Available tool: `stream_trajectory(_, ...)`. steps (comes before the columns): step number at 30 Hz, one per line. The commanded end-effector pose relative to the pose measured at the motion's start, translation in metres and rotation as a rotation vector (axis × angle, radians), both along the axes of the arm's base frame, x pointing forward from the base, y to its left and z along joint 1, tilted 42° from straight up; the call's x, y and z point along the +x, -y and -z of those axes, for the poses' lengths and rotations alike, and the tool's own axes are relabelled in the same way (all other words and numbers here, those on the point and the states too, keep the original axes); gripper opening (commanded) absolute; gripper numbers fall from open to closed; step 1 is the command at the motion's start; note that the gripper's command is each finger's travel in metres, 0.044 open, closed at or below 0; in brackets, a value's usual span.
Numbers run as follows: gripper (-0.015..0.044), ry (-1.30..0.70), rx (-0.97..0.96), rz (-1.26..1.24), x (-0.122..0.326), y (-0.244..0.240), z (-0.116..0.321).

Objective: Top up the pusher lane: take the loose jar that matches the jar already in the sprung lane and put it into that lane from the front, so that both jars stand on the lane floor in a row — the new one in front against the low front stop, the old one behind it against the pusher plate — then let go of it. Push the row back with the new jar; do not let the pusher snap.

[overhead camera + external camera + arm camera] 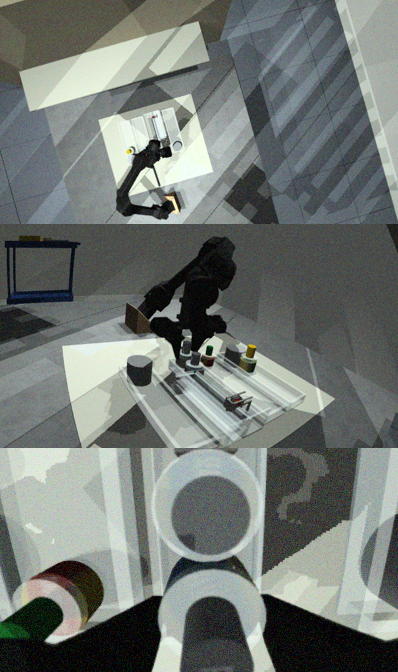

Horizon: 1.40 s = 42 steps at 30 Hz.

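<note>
My gripper (186,350) (210,604) is shut on a grey-capped jar (185,361) (212,582), which looks upright in the exterior view. The matching lane jar (194,364) (210,510) stands in the sprung lane (262,513), directly beyond the held jar. The two are in line and very close; whether they touch is unclear. The held jar looks slightly higher than the lane jar. Its base, the front stop and most of the pusher plate are hidden. A jar with a green cap (209,350) (35,615) stands to one side. The fingers are hidden in the top view.
A yellow-capped jar (130,150) (248,364) stands by an outer clear lane. A grey cylinder (177,145) (139,371) stands at the opposite outer lane; another grey cylinder (232,354) is near the yellow-capped jar. A small bracket with red (234,402) sits farther along the lanes. A brown wedge (137,320) stands by the arm.
</note>
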<state>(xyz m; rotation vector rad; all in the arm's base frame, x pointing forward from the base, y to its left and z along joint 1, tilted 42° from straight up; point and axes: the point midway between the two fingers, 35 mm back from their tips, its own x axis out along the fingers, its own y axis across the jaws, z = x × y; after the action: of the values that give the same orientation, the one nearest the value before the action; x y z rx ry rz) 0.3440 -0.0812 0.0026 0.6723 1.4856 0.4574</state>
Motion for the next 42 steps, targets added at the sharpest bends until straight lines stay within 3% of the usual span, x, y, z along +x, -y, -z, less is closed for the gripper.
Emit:
stream_trajectory(1,0.0,0.017,0.004,0.001,0.0042,-0.0028,0.0)
stream_trajectory(42,0.0,0.017,0.004,0.001,0.0001,-0.0088,0.0058)
